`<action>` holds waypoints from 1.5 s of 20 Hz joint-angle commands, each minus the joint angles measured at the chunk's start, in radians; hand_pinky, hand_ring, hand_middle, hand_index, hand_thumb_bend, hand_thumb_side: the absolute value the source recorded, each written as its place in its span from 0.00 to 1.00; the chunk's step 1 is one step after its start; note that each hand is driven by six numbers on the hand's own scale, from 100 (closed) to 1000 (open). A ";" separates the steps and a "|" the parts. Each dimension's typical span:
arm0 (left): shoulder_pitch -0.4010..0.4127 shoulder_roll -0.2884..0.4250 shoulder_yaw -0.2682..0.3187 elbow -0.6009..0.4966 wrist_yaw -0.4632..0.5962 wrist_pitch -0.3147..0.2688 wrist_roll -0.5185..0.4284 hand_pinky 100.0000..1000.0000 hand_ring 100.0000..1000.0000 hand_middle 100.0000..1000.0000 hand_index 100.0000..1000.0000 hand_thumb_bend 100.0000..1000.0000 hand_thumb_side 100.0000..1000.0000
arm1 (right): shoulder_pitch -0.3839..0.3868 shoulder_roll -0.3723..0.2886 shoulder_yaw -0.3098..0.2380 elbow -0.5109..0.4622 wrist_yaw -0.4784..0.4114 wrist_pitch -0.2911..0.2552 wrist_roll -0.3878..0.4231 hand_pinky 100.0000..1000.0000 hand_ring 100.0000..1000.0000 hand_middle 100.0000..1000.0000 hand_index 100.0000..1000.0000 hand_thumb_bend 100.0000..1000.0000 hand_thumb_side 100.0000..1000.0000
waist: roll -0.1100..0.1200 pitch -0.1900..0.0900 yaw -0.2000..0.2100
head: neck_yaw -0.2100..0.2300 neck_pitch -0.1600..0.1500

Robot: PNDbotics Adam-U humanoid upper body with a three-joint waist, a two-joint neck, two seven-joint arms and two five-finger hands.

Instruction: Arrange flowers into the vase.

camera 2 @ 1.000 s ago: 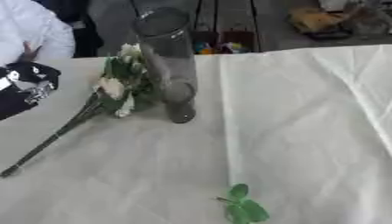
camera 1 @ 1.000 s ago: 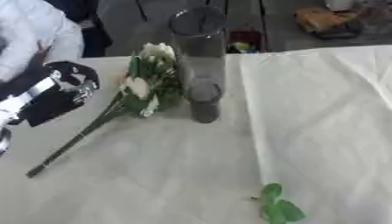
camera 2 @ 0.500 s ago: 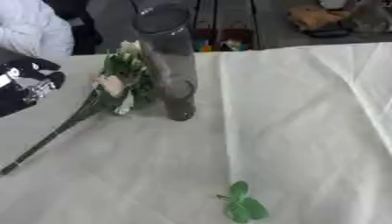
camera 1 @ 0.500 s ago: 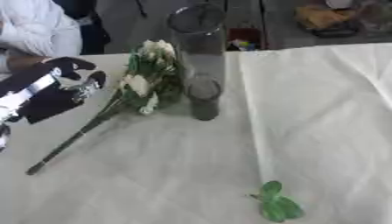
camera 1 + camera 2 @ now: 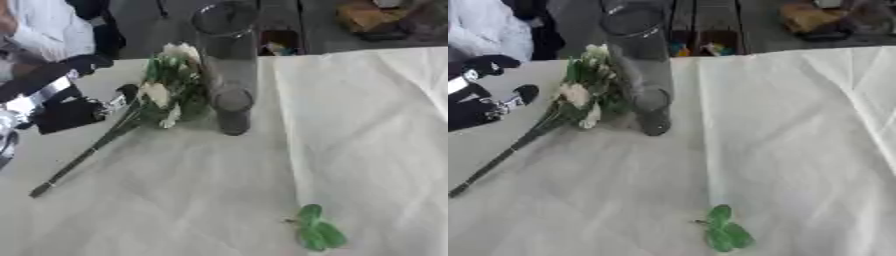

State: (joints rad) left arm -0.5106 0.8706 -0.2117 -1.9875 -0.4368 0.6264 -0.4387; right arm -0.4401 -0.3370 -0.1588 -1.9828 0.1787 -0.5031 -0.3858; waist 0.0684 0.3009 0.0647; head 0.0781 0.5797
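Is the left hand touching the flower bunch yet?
Cannot tell. In the left eye view the left hand has fingertips right beside the flower bunch, near the top of its stem, but neither contact nor gap shows plainly.

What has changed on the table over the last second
The left hand has moved in toward the flowers and is now near their stems, fingers open, with no hold taken. The flowers lie as before beside the upright glass vase, and the loose green leaf has not moved.
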 commanded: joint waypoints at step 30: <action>-0.173 0.195 -0.138 0.121 -0.112 0.100 -0.350 0.90 0.97 0.97 1.00 0.51 0.80 | 0.005 -0.012 0.014 -0.017 -0.020 0.006 0.022 0.60 0.69 0.47 0.74 0.00 0.99 | 0.021 -0.020 -0.020 | 0.015 -0.037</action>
State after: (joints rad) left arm -0.6665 1.0462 -0.3504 -1.8798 -0.5520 0.5789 -0.6361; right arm -0.4298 -0.3325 -0.1467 -1.9828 0.1642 -0.4974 -0.3665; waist 0.0911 0.3008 0.0435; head 0.0887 0.5526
